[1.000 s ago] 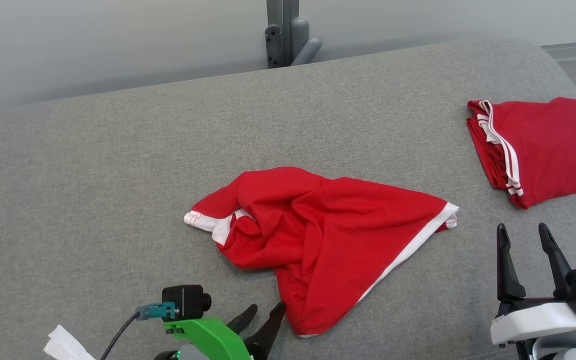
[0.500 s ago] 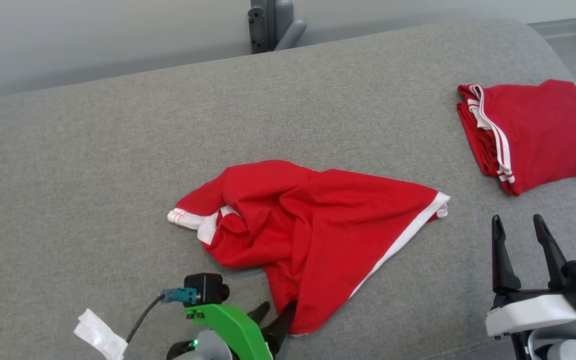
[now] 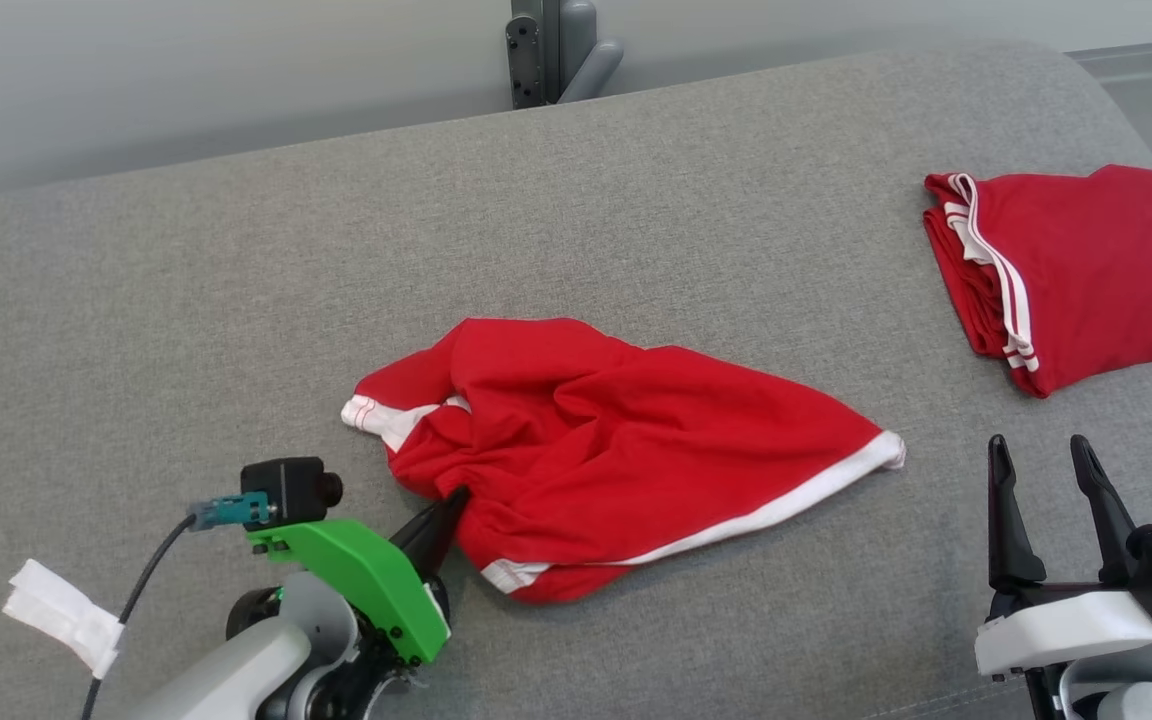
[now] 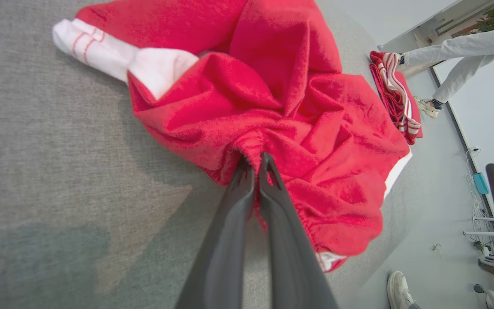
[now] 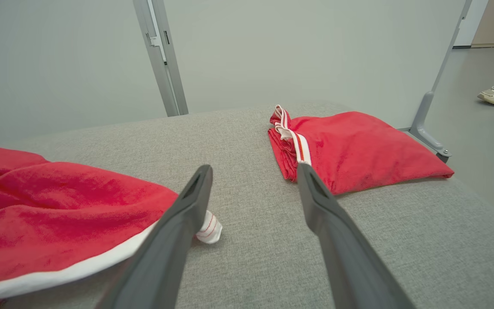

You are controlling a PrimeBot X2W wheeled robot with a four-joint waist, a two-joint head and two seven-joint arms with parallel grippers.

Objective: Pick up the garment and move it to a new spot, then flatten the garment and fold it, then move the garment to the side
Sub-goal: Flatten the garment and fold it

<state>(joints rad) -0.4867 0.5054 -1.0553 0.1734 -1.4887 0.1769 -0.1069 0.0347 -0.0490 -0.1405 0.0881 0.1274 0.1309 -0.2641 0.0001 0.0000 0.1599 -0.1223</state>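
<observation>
One change worth flagging: left pincer (image 3: 448, 503) is now clamping a bunched fold on the near-left edge of the loose garment (image 3: 636, 450), where a second ago it was sitting spread just short of the near hem. Cloth is puckering into radial creases around the fingertips in the left wrist view, so the bite is looking real, not a graze. Near flap that was hanging toward the robot is gone. The white-banded hem is now running along the near side, though the head camera is also shifting, so I'm not reading much into the overall offset. Garment is lying mid-table, no lift showing yet. For the task, as I'm judging it: the grasp for the first pick-and-move is being secured, lift and carry are pending, flatten and fold are untouched. Right pincer (image 3: 1038, 452) is staying spread and idle at the robot's right, just past the garment's white-tipped corner, grasping nothing. Materials: garment is looking like soft matte red knit with white ribbed trim carrying thin red stripes, limp and crumpling easily, roughly triangular in outline. Table (image 3: 236, 300) is wearing coarse grey woven upholstery with rounded edges, so I'm expecting some drag. Second red garment (image 3: 1086, 270), same trim, is sitting folded into a neat rectangle at the far right, well apart.
</observation>
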